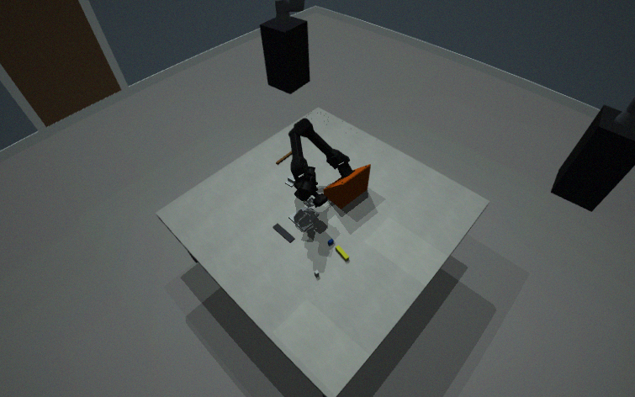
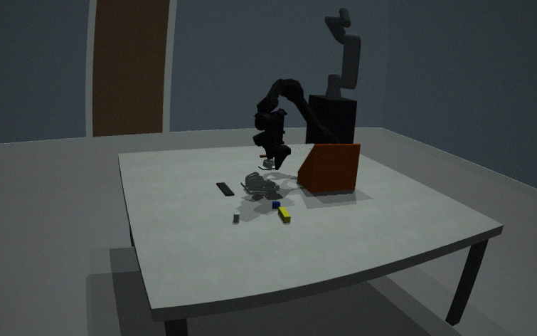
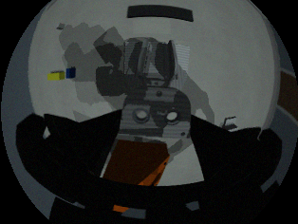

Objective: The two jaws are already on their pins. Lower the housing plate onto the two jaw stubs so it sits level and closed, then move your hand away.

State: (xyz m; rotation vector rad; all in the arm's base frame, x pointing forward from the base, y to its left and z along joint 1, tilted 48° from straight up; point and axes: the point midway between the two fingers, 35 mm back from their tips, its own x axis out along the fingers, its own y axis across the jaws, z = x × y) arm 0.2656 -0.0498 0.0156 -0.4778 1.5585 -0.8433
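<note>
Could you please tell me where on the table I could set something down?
Bare patches: the near corner beyond the white cap, and right of the yellow block. Crowded: beneath the fingers, beside the orange box.

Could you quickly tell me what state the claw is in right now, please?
Claw: closed on the gray housing plate, holding it above the table.

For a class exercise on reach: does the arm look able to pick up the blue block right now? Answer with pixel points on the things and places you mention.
Probably not yet: the gripper point(image 1: 312, 201) point(image 2: 269, 164) point(image 3: 156, 115) holds the housing plate point(image 3: 157, 102), though nothing visibly covers the block point(image 1: 330, 241) point(image 2: 276, 204) point(image 3: 70, 73).
</note>
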